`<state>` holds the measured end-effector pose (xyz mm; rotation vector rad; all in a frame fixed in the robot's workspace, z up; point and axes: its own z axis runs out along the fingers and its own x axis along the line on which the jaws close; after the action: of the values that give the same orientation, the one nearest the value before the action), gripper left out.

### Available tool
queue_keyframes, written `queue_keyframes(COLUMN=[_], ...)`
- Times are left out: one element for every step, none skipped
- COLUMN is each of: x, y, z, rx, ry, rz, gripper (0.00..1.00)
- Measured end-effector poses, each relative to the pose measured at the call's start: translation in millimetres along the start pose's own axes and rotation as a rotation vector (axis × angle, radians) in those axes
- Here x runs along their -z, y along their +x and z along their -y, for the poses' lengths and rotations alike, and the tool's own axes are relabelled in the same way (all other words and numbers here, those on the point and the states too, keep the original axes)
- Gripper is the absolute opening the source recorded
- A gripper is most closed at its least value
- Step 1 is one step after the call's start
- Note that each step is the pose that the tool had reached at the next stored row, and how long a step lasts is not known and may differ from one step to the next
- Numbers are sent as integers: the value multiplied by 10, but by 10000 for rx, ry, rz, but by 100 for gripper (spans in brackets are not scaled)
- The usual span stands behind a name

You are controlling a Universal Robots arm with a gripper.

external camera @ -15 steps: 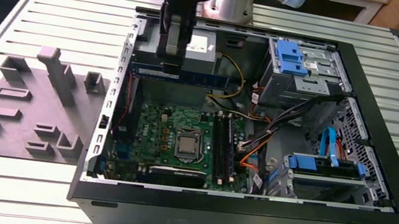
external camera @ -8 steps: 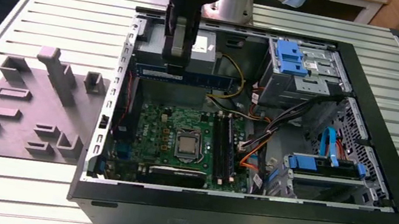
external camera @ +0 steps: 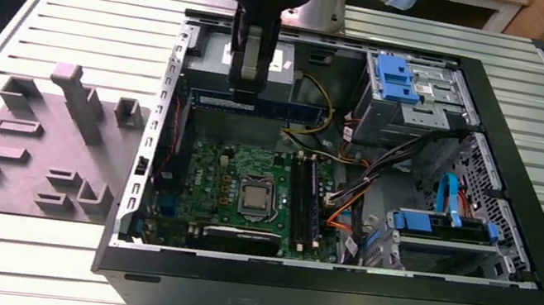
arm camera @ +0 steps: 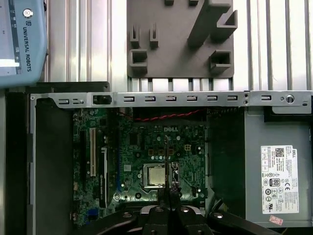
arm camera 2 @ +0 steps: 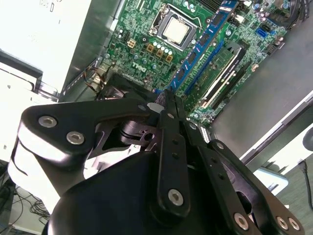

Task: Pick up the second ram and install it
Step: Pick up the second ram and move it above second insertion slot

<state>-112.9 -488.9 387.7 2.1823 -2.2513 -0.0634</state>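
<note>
- Your claw [external camera: 245, 94] is clamped shut on the second ram [external camera: 285, 111], a long thin dark strip.
- Turn it parallel to the long blue slot [arm camera 2: 198, 56]; lower squarely.

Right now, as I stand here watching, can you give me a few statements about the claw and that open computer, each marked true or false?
1. The claw is clamped on the second ram. True.
2. That stick is pushed into a slot on the green board. False: it hangs in the air above the board.
3. The grey holder lies to the exterior view's right of the computer case. False: it lies to the left.
4. The case is open, with its insides in plain view. True.
</note>
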Motion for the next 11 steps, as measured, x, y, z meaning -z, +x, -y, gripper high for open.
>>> queue_keyframes(x=[-1,-1,-2,-4,-5,-6,-7,-9,-11,-13,-15], y=[0,0,-1,-1,-1,-1,-2,-2,-2,-2,-3], z=[8,15,24,34,43,52,62,70,79,88,95], rx=[0,0,0,1,0,0,0,0,0,0,0], ry=[0,-1,-1,-1,-1,-2,-2,-2,-2,-2,-2], rz=[0,0,0,0,0,1,1,0,1,1,1], gripper=[12,12,12,12,12,12,12,12,12,12,12])
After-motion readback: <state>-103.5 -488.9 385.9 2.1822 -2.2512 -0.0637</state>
